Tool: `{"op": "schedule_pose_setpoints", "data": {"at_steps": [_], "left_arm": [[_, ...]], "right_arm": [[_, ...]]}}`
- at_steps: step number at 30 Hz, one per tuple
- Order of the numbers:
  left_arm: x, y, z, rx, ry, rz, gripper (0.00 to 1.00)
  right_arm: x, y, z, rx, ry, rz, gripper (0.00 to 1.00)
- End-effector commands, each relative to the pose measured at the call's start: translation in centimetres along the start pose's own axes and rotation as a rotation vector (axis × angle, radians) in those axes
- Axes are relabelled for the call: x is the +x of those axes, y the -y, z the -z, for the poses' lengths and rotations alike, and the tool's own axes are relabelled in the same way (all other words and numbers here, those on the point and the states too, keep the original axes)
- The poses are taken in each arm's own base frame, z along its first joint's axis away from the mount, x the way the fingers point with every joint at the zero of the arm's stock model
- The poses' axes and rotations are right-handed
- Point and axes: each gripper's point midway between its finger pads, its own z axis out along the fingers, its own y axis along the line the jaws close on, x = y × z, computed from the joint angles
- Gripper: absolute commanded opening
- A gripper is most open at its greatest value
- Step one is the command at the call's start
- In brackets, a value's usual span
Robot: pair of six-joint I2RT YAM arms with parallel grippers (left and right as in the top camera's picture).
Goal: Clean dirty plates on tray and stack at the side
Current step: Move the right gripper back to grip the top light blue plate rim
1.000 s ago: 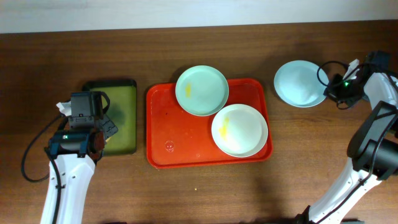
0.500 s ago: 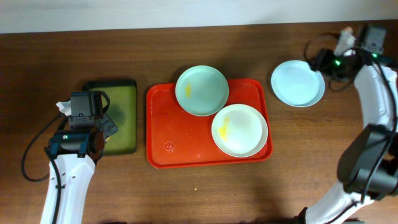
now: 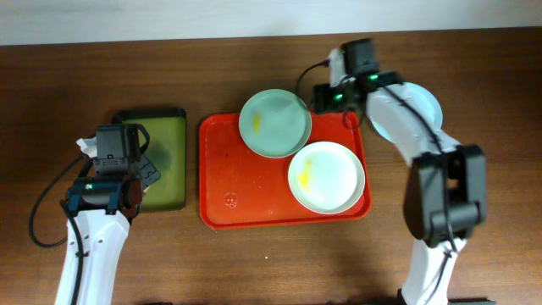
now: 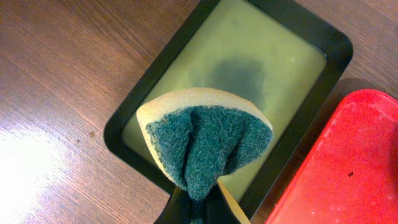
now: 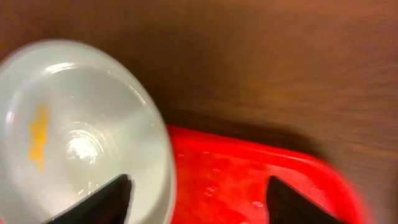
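The red tray (image 3: 246,191) holds a mint plate (image 3: 274,124) at its far edge and a white plate (image 3: 326,176) at its right, each with a yellow smear. A third pale blue plate (image 3: 434,108) lies on the table right of the tray, mostly hidden under my right arm. My right gripper (image 3: 332,106) (image 5: 199,202) is open above the tray's far right corner (image 5: 249,180), one finger over the mint plate's rim (image 5: 149,143). My left gripper (image 4: 202,208) (image 3: 135,188) is shut on a folded yellow-and-green sponge (image 4: 205,143).
A small dark tray (image 4: 273,56) (image 3: 165,152) with a green floor sits left of the red tray, under the sponge. Bare wooden table (image 3: 254,271) lies in front of both trays. A pale wall edge runs along the back.
My right arm swung left from the pale blue plate to the tray's far right corner, and its jaws opened, leaving that plate on the table. The left arm stayed still.
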Motion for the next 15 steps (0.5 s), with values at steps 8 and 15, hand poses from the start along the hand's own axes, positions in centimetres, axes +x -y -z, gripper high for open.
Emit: {"op": "schedule_pose_setpoints", "data": {"at_steps": [8, 15], "left_arm": [[0.3, -0.2, -0.4, -0.009, -0.01, -0.018, 0.0], [0.3, -0.2, -0.4, -0.009, -0.011, -0.018, 0.0]], "right_arm": [[1.8, -2.5, -3.4, -0.009, -0.044, 0.052, 0.41], [3.5, -2.1, -4.8, -0.001, -0.103, 0.039, 0.29]]}}
